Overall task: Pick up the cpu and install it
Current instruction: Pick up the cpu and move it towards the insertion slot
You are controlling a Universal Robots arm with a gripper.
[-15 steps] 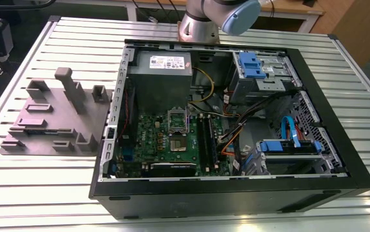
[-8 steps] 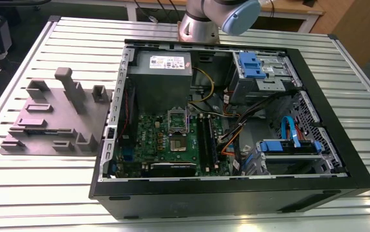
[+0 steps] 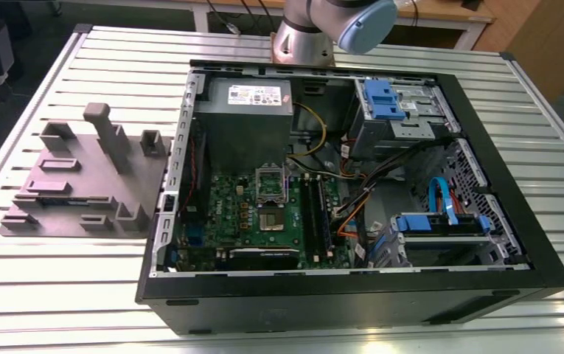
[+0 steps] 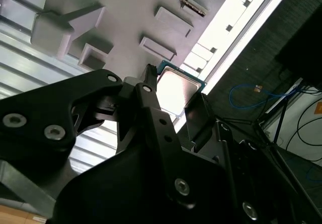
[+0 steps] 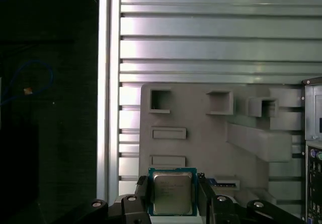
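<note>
First wrist view: end effector [image 5: 172,186] pinching cpu [image 5: 172,198] over grey fixture block [image 5: 201,143]. Pickup looks done; install on motherboard [image 3: 225,203], exterior view, not yet done.

My hand [image 5: 172,200] is black. The cpu [image 5: 172,191] has a shiny silver-grey top and a blue-green edge. The block [image 5: 201,143] is plain grey. The counter [image 3: 46,295] is silver with long stripes. The computer case [image 3: 360,299] is black, its board [image 3: 228,199] green. Its drive holders [image 3: 380,99] are blue.

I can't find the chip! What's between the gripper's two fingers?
The chip is there, held by the gripper over the grey block, in the first wrist view.
</note>
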